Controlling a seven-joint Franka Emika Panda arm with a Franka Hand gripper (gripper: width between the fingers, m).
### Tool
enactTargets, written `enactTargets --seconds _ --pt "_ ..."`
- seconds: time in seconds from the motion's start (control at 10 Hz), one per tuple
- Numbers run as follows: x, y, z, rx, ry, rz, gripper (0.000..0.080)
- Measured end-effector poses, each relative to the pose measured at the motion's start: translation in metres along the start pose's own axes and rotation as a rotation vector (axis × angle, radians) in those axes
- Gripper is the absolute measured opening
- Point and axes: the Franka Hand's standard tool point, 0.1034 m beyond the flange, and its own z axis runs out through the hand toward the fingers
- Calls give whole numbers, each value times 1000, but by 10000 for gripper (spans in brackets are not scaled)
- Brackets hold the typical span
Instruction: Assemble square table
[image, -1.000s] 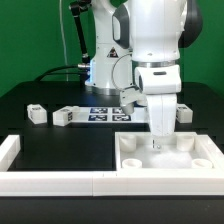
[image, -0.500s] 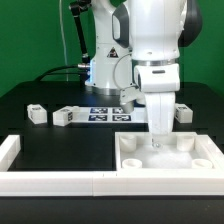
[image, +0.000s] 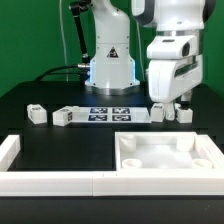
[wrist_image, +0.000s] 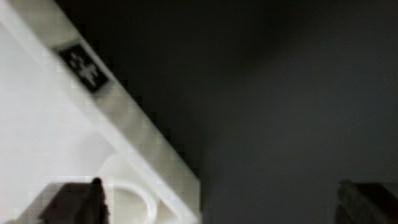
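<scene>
The square table top (image: 166, 157) is white with a raised rim and corner sockets, and lies at the front on the exterior view's right. In the wrist view its side (wrist_image: 71, 130) shows with a black-and-white tag and one round corner socket. Two small white legs (image: 158, 112) (image: 183, 113) lie behind it, and two more (image: 36, 113) (image: 68, 115) lie at the back on the exterior view's left. My gripper (image: 172, 102) hangs above the back edge of the top. It is open and empty, and in the wrist view (wrist_image: 217, 205) its fingers stand wide apart.
The marker board (image: 110, 113) lies at the back middle in front of the arm's base. Long low white border walls (image: 50, 181) run along the front edge and up the left side (image: 8, 150) of the black table.
My gripper has lifted out of the table top and moved up and back toward the exterior view's right, above the back edge of the top. The top and the legs have not moved.
</scene>
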Motion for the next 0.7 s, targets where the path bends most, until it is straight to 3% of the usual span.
enactTargets --seconds 0.1,0.3,0.6,0.7 --pt "13 -11 -6 -6 10 111 649" --pt "20 -9 -3 -18 67 227 649" --pt "20 -13 -2 1 66 412 649" --pt "20 -27 3 25 34 570 649"
